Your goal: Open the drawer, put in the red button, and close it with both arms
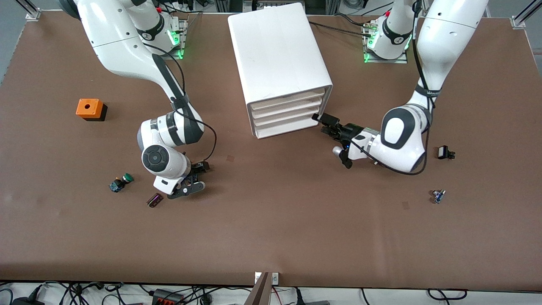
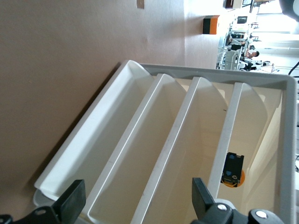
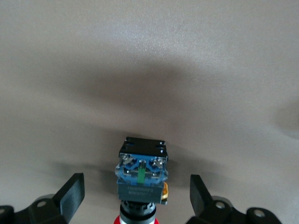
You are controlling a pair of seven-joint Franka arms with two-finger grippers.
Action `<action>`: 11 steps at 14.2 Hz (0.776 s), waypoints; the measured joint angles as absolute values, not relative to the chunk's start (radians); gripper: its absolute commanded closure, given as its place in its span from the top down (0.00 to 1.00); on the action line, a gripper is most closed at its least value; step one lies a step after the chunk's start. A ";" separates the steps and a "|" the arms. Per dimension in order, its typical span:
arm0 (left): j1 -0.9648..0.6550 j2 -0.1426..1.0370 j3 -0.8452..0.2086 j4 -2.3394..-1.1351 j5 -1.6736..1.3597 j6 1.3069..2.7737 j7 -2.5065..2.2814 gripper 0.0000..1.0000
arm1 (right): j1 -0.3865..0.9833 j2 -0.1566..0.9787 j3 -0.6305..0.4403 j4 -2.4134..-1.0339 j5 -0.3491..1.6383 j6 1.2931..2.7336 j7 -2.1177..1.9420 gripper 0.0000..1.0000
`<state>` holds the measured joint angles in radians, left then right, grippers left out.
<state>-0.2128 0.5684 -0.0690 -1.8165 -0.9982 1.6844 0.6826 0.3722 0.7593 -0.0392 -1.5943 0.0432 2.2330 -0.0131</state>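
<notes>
Lower left of frame: right hand [image 1: 195, 178] spread open around red button [image 3: 140, 177]. Centre: left hand [image 1: 325, 122] spread open, empty, at cabinet [image 1: 279, 63] drawers.

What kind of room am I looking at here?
Probably a robotics lab: two large white jointed robot arms bolted at a brown table, a white plastic drawer cabinet, small electrical parts scattered about, cables along the edge.

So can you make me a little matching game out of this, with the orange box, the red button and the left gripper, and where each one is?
Things:
1. orange box
2. red button
3. left gripper

Places:
A. in front of the cabinet
B. toward the right arm's end of the table
C. inside the open right gripper

Pairs: 1-B, 2-C, 3-A.
</notes>
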 measured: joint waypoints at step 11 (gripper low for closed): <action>-0.224 0.567 -0.109 -1.914 -1.006 1.682 0.893 0.14 | 0.372 0.766 -0.039 -1.486 0.060 2.232 -0.013 0.00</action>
